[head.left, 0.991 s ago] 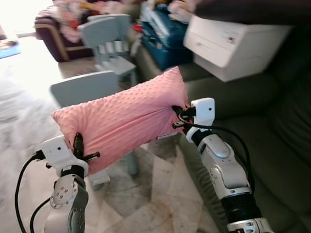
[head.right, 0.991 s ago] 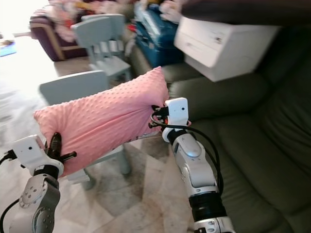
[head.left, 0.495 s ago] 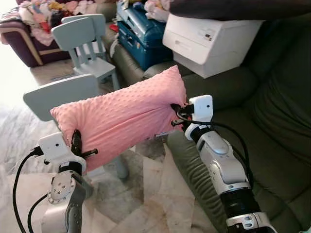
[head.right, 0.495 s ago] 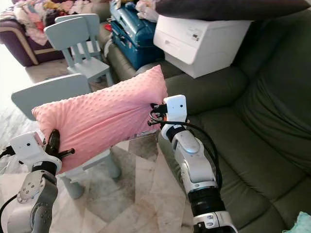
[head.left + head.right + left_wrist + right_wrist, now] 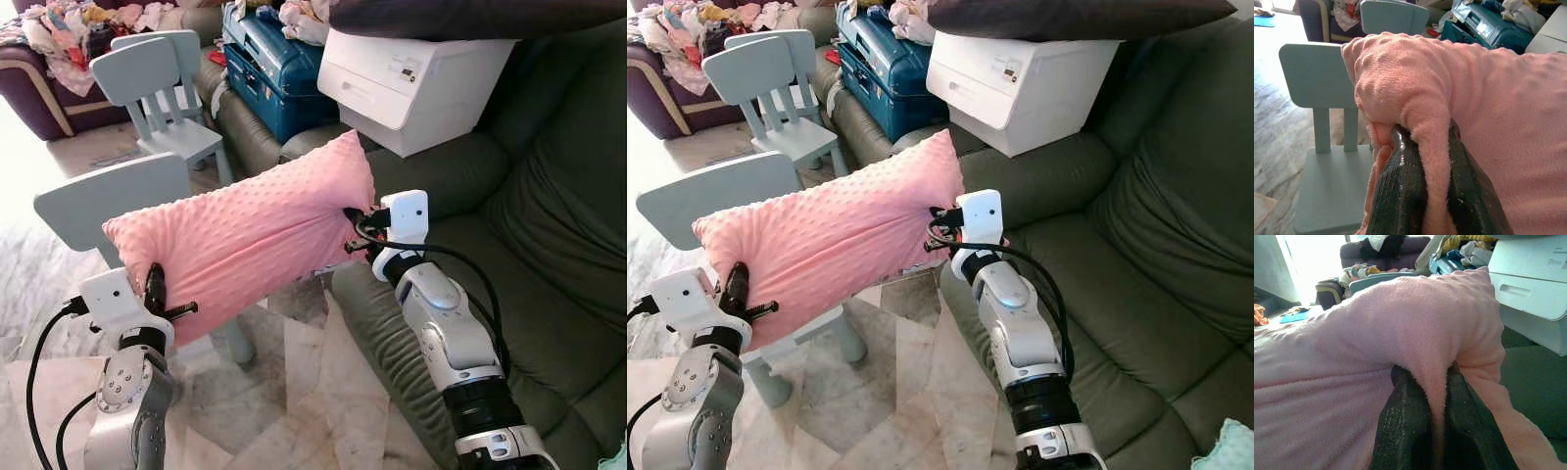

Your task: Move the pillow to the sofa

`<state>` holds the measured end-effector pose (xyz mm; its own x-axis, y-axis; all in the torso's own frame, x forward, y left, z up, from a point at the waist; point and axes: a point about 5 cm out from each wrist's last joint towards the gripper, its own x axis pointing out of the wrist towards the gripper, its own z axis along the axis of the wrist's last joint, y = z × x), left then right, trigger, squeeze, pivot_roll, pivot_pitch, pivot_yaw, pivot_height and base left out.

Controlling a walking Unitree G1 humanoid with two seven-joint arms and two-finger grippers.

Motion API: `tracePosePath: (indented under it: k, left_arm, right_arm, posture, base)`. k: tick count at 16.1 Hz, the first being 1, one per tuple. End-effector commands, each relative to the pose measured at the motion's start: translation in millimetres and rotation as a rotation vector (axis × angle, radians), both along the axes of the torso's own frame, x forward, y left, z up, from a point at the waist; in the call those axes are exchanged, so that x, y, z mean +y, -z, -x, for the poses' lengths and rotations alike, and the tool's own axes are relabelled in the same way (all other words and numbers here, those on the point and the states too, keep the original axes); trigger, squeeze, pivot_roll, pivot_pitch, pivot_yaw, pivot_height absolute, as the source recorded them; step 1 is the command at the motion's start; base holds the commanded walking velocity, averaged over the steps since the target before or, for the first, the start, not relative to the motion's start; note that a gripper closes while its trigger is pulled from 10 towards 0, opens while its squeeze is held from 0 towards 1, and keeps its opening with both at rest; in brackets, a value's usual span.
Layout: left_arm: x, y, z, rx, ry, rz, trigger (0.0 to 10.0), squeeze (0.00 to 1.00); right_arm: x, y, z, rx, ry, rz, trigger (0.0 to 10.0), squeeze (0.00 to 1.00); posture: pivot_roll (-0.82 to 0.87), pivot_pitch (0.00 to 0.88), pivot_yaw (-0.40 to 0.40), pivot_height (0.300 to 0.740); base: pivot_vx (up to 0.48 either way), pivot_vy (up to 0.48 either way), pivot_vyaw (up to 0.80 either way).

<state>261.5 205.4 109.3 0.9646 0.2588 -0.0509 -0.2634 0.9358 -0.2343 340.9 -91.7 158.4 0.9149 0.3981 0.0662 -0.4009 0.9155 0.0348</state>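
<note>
Two grippers carry the pink pillow (image 5: pixel 240 240) in the air – left gripper (image 5: pixel 1427 161) pinching one end, right gripper (image 5: pixel 1427 396) pinching the other – beside the green sofa (image 5: pixel 549 294)

arms: silver, jointed, with black bands near the elbows
wrists: white boxy camera housings
cables: black, looping (loose beside each forearm)
fingers (image 5: pixel 1400 196): long, black, slightly glossy
</note>
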Motion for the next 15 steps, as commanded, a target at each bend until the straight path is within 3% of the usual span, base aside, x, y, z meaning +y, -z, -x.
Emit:
tracePosePath:
  k: [1,4,7,15]
  left_arm:
    - [12.2,0.0,4.2,0.003,-0.044,-0.030,10.0,0.00]
    - [10.9,0.6,4.3,0.006,-0.040,-0.023,10.0,0.00]
    - [10.4,0.5,3.0,0.007,-0.039,-0.019,10.0,0.00]
    - [8.6,2.2,2.7,0.019,-0.029,-0.015,10.0,0.00]
  right_arm:
    - [-9.2,-12.3,-4.6,-0.051,0.054,-0.022,10.0,0.00]
    - [-9.5,-12.1,-3.9,-0.057,0.058,-0.022,10.0,0.00]
    - [-9.0,-13.2,-2.8,-0.070,0.051,-0.021,10.0,0.00]
    - [-9.8,-13.2,-3.4,-0.071,0.050,-0.018,10.0,0.00]
  posture:
    - [-0.19,0.040,0.019,0.740]
    - [-0.19,0.042,0.024,0.740]
    - [-0.19,0.042,0.025,0.740]
    - [-0.19,0.047,0.019,0.740]
  base:
    - [0.000,0.000,-0.78]
    - [0.000,0.000,-0.78]
    - [0.000,0.096,0.00]
    - [0.000,0.480,0.00]
